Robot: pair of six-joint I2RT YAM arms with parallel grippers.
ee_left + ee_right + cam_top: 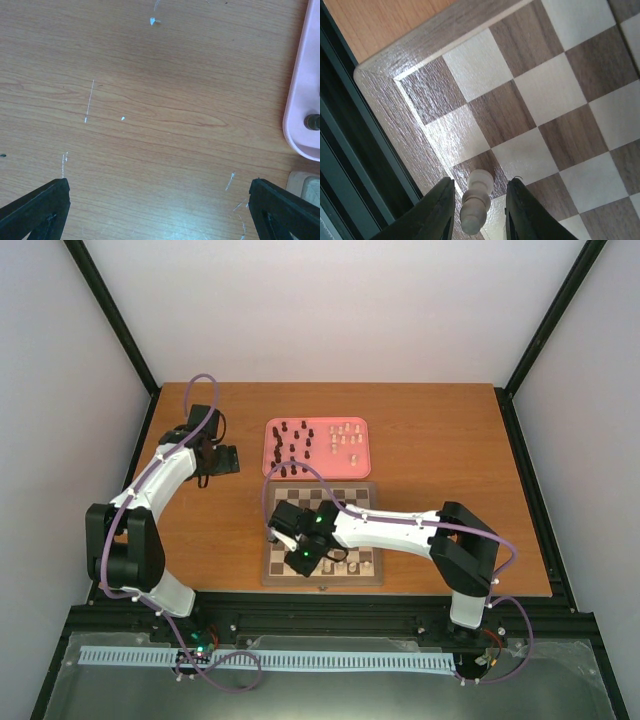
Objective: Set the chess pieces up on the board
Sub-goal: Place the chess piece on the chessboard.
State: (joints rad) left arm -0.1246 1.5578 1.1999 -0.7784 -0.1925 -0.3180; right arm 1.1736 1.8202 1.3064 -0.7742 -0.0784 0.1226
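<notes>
Cream chess piece [476, 200] looks light, stiff, tippy; I'd pinch its waist; right claw [480, 184] brackets it loosely, unclamped

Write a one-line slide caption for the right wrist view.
Right pincer open around a cream chess piece standing at the edge of the board.

You are looking down on an orange-brown wooden table [430, 440] at mid-frame; the left wrist view shows small pale scratches [89, 100] on its top. Plain pale walls [330, 310] close it in at the top, left and right. Black posts [108, 310] slant through the upper corners. A black rail [330, 618] crosses the bottom, with a pale blue slotted strip [330, 661] beneath. The light is soft and even.
</notes>
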